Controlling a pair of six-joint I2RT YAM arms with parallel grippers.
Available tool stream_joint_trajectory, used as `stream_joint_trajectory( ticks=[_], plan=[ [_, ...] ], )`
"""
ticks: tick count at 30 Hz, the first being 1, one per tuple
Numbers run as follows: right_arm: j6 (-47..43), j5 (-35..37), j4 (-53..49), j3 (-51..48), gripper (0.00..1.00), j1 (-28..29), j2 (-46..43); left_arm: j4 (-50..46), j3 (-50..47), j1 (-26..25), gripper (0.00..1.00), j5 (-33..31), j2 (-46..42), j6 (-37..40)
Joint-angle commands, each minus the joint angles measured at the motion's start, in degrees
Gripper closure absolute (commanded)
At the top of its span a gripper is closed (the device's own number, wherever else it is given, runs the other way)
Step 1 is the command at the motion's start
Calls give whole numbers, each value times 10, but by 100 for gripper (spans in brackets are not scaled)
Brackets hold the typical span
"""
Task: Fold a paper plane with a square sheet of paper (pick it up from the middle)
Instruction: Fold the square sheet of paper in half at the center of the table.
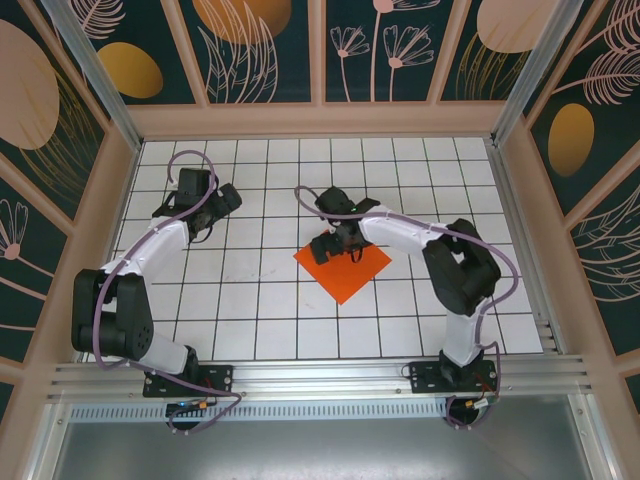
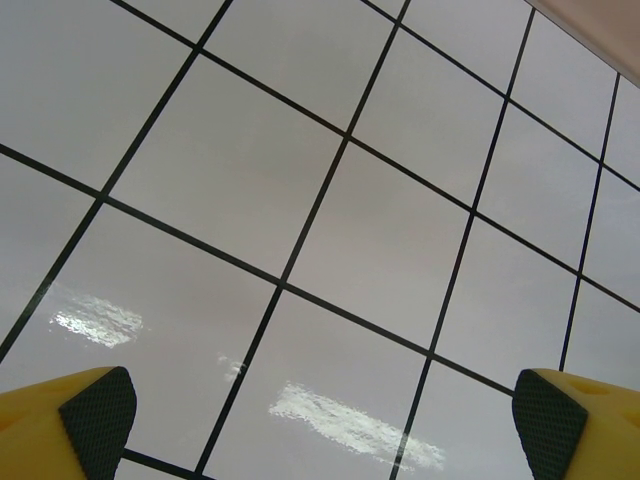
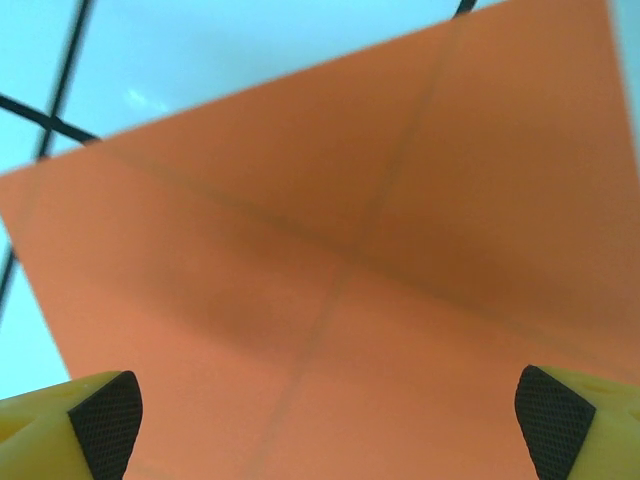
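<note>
The square sheet of paper [image 1: 345, 270] lies flat on the white grid table, turned like a diamond, bright orange. My right gripper [image 1: 335, 247] hovers low over its upper left part, open. In the right wrist view the orange sheet [image 3: 340, 250] spreads beneath the wide-apart yellow fingers with black pads [image 3: 105, 420], the grid lines showing faintly through it. Nothing sits between the pads. My left gripper [image 1: 205, 215] is open over bare tiles at the left, well away from the sheet. Its pads [image 2: 98, 412] stand far apart with nothing between them.
The table [image 1: 260, 300] is white tiles with black grid lines, boxed in by wooden walls with dark leaf prints. An aluminium rail [image 1: 300, 375] runs along the near edge by the arm bases. A wall edge [image 2: 600, 30] shows in the left wrist view's corner.
</note>
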Motion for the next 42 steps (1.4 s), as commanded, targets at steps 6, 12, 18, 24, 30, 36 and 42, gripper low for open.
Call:
stream_joint_trajectory(
  ticks=[6, 12, 18, 24, 30, 36, 42],
  plan=[
    [-70, -2, -53, 19, 1, -2, 36, 12, -20, 1, 2, 17, 8, -10],
    [-73, -15, -50, 12, 1, -10, 56, 11, -19, 1, 1, 21, 9, -11],
    [-63, -14, -51, -5, 1, -13, 79, 10, -20, 1, 1, 24, 8, -12],
    [-50, 6, -43, -20, 5, -15, 94, 11, -18, 1, 1, 25, 13, -14],
    [-40, 3, -39, -27, 10, -21, 97, 8, -14, 1, 2, 28, 16, -12],
    [-34, -14, -36, -19, 17, -26, 75, 9, -14, 1, 1, 31, 18, -15],
    [12, -104, 3, -11, 46, -31, 25, 16, -17, 1, 1, 43, 18, -16]
  ],
)
